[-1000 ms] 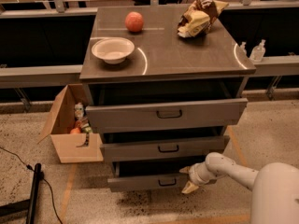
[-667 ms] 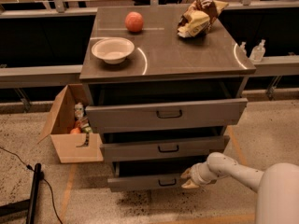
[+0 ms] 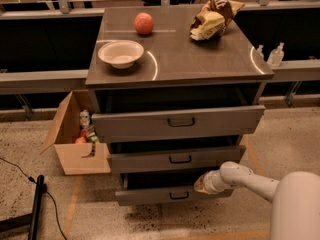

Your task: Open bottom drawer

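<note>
The grey metal cabinet (image 3: 177, 59) has three drawers, all pulled partly out. The bottom drawer (image 3: 150, 196) is the lowest one, with a small dark loop handle (image 3: 179, 195) on its front. My gripper (image 3: 201, 185) is at the end of the white arm (image 3: 245, 178) that reaches in from the lower right. It sits at the top edge of the bottom drawer's front, just right of the handle and under the middle drawer (image 3: 175, 159). The top drawer (image 3: 177, 121) stands out the farthest.
On the cabinet top are a white bowl (image 3: 121, 53), a red apple (image 3: 144, 23) and a crumpled snack bag (image 3: 212, 18). An open cardboard box (image 3: 75, 134) with items stands on the floor at the left. A black cable and stand (image 3: 36, 204) lie at lower left.
My gripper has closed and moved a little up, staying just right of the bottom drawer's handle. The drawers look unchanged.
</note>
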Controlling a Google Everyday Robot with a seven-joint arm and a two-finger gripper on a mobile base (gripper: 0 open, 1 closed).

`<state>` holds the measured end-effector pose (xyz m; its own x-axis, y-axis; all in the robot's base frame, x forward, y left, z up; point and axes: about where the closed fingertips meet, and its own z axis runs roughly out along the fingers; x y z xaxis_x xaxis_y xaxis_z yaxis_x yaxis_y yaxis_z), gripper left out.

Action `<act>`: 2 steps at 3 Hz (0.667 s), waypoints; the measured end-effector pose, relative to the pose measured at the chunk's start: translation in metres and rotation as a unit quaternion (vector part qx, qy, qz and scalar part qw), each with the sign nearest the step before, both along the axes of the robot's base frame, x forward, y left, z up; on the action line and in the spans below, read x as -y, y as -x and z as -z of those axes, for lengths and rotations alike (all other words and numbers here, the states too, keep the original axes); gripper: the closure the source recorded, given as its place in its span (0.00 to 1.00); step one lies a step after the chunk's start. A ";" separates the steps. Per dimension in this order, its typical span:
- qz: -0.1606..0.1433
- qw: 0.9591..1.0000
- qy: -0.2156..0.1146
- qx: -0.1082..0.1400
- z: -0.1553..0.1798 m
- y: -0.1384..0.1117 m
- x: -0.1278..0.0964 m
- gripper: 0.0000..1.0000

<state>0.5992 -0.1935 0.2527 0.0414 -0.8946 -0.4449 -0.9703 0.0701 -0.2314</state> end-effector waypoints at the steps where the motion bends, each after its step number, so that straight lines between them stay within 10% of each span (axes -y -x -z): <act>1: 0.021 1.000 0.007 0.021 0.005 -0.022 -0.001 1.00; 2: 0.040 0.998 0.010 0.039 0.014 -0.033 -0.001 1.00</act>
